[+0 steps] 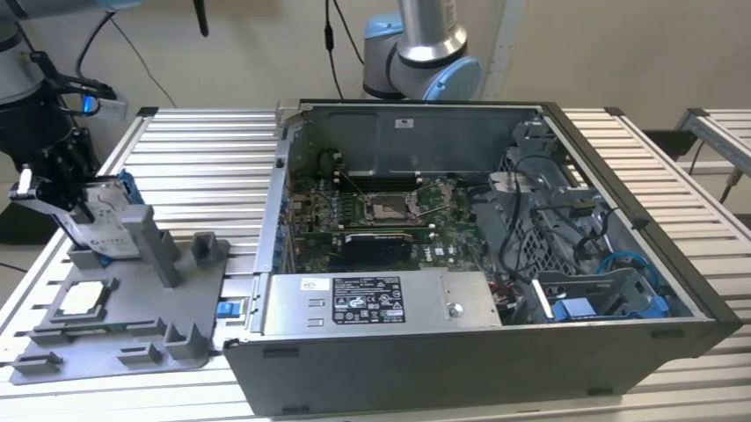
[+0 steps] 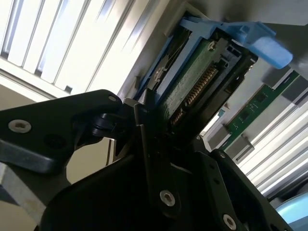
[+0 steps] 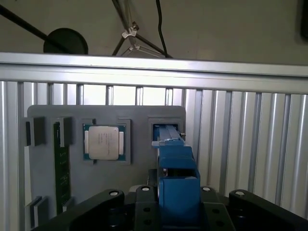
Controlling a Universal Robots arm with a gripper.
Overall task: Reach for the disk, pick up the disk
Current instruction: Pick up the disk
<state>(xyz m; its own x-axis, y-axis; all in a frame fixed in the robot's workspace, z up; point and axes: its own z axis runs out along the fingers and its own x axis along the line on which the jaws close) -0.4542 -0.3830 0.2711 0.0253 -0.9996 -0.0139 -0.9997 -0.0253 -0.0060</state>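
The disk (image 1: 109, 214), silver with a white label and a blue bracket, stands on edge, tilted, over a slot of the grey fixture plate (image 1: 176, 308) at the exterior view's left. My gripper (image 1: 83, 209) comes in from the left and is shut on it. In the first wrist view the disk's blue bracket (image 3: 178, 185) sits tight between my two black fingers (image 3: 144, 202), in line with the fixture's slot (image 3: 166, 126). Seen in the second wrist view, the disk's green circuit-board side (image 2: 192, 82) and blue tab (image 2: 264, 45) rise between the fingers.
A small square silver chip (image 3: 103, 142) and a green memory stick (image 3: 58, 163) lie in the fixture's pockets. The open computer case (image 1: 657, 338) takes up the exterior view's middle and right, with a grey power-supply box (image 1: 375, 303) at its front. Another arm's base (image 1: 423, 53) stands behind it.
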